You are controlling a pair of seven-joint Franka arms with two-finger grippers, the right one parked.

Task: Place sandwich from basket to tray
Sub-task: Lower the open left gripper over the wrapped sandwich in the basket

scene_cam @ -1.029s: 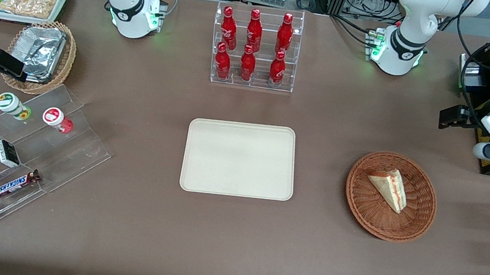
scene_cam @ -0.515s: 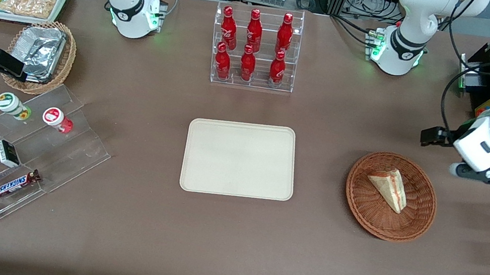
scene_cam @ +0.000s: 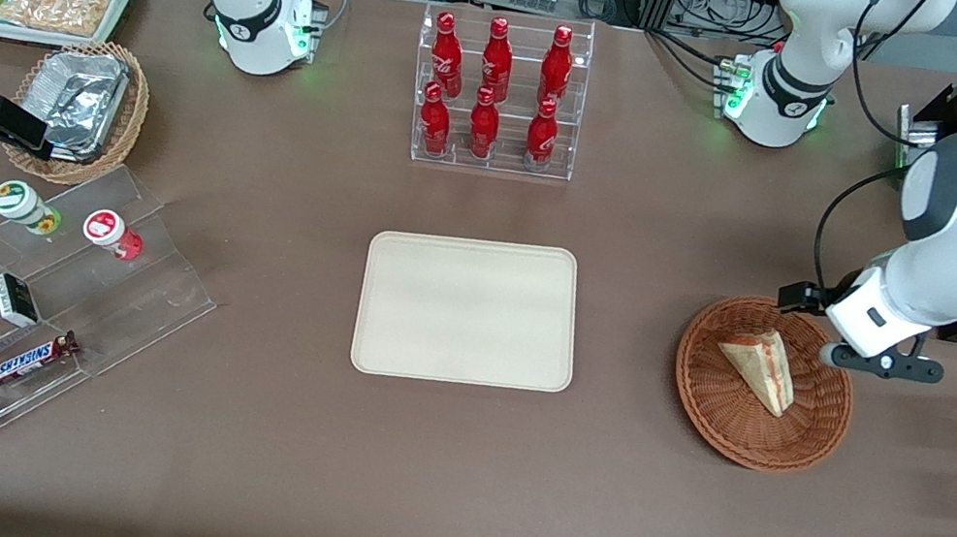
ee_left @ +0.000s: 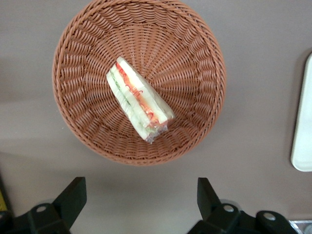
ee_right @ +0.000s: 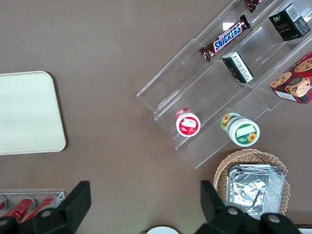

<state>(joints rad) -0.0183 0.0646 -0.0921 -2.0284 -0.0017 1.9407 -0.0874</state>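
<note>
left wrist: end effector [ee_left: 139, 202] spread above basket [ee_left: 200, 58]

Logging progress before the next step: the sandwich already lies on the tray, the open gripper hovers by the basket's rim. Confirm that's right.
Not quite. The sandwich is in the basket, as the front view shows; the tray holds nothing. The rest stands: the open gripper hovers by the basket's rim.
</note>
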